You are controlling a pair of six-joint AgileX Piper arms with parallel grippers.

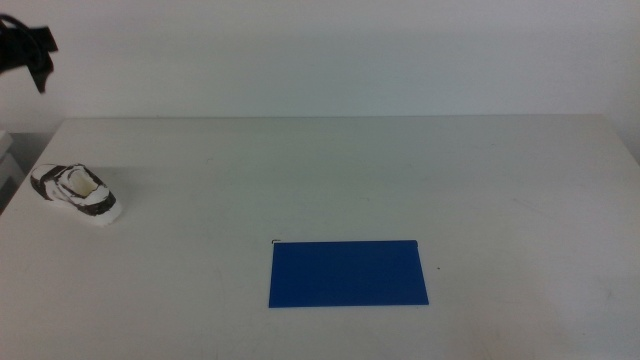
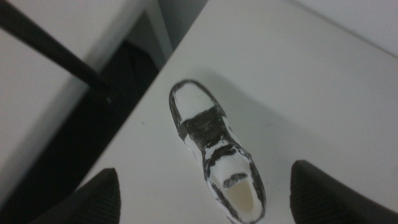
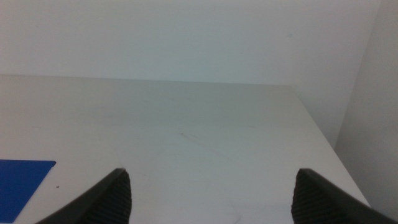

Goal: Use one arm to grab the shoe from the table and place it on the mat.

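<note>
Shoe lies on its sole near the left edge of the white surface, with the toe pointing away from the camera and to the left in the middle view. I see its white body with dark mottled patches and the cream lining inside the opening. The blue mat lies flat in the front middle part of the surface, well apart from the shoe. The left end effector hangs in the air above the shoe; in my left wrist view its two jaws stand wide, one on each side of the heel part, not touching it. In the middle view I see this arm only as a dark piece in the top left corner. The right end effector waits over the right side of the surface, its jaws wide too, with a corner of the mat beside it.
</note>
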